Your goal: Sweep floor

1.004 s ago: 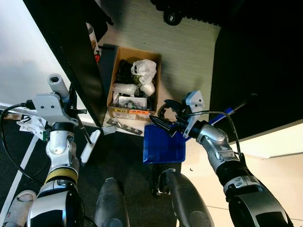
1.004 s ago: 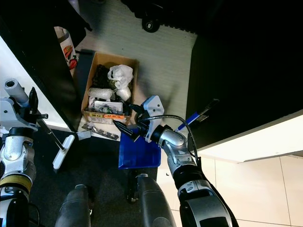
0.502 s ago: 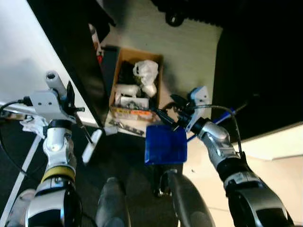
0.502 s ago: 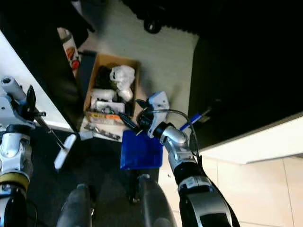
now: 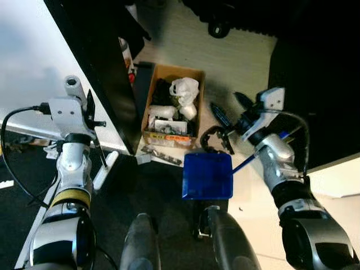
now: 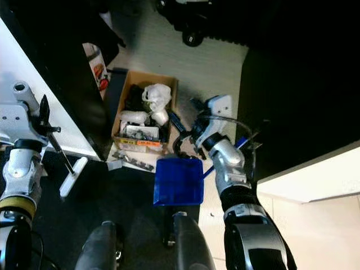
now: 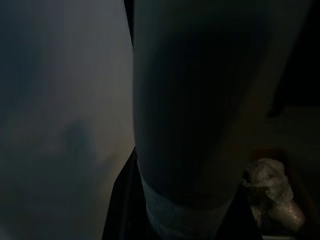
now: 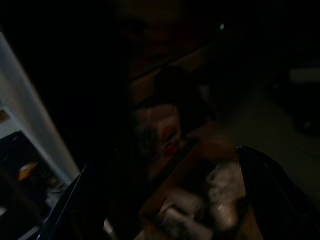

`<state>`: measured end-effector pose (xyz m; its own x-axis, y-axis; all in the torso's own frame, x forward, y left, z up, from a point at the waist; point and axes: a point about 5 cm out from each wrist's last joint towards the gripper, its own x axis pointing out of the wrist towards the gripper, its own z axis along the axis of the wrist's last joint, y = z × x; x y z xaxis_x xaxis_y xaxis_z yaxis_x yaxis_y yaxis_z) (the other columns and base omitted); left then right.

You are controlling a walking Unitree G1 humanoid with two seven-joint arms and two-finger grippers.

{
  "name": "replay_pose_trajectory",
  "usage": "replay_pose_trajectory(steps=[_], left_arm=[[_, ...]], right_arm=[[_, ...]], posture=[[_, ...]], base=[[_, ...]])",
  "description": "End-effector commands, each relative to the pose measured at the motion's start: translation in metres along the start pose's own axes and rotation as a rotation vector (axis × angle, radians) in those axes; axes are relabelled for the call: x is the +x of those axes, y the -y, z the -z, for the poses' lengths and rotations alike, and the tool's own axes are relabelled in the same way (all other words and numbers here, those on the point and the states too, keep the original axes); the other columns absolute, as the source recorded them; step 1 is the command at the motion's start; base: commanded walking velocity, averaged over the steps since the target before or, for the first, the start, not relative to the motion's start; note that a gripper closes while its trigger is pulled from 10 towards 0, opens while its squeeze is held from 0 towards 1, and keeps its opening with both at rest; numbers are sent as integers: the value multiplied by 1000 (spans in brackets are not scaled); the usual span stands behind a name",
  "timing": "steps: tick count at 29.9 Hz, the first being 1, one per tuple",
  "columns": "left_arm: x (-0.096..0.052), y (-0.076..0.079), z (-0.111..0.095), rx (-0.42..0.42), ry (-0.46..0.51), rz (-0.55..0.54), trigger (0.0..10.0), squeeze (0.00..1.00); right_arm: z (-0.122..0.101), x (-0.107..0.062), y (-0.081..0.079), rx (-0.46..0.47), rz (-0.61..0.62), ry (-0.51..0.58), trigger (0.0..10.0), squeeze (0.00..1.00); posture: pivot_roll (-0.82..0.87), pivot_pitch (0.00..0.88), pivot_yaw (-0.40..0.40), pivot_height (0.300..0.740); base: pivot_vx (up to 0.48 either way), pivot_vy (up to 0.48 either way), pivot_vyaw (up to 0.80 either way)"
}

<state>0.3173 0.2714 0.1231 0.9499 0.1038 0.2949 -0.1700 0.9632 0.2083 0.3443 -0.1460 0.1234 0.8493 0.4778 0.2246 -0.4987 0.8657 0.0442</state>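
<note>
Right now the blue dustpan point(image 5: 207, 175) lies flat on the floor just in front of the robot's feet, its thin blue handle point(image 5: 247, 161) slanting back under the right forearm. The right gripper point(image 5: 227, 107) hovers above and beyond the pan, fingers spread wide, holding nothing. The left gripper point(image 5: 89, 112) is raised at the left; a thin dark rod point(image 5: 99, 152) runs down from it to a white brush head point(image 5: 104, 170) on the floor, so it looks clamped on that rod, though the fingers are partly hidden.

Handling, as a guess: the dustpan is light rigid plastic, smooth, likely to slide or tip if nudged; best taken by the handle, not the pan edge. The brush is light too, long and thin, so its far end may swing; grip on the rod.

Just beyond the pan sits an open cardboard box point(image 5: 188, 73), stuffed with white plastic bags point(image 5: 185, 90), dark items and small packets. A dark strip point(image 5: 166, 156) lies on the floor just in front of it.
</note>
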Motion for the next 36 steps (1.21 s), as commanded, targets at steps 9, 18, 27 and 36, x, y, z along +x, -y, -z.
replay_pose_trajectory(steps=[9,18,27,36], left_arm=[[4,2,-2,26,-1,24,10000,0],[0,0,3,31,-29,30,10000,0],[1,2,4,24,-41,43,10000,0],[2,6,5,19,-51,55,10000,0]], right_arm=[[-80,-6,75,-257,305,113,10000,1000],[-93,-45,96,-355,307,-187,10000,0],[-93,-94,103,-299,470,-275,10000,1000],[-66,-123,82,-96,463,-252,10000,0]], posture=[[19,158,-20,731],[7,166,-13,731],[-8,172,-3,731],[-21,182,1,731]], base=[[0,0,0],[0,0,0],[0,0,0],[0,0,0]])
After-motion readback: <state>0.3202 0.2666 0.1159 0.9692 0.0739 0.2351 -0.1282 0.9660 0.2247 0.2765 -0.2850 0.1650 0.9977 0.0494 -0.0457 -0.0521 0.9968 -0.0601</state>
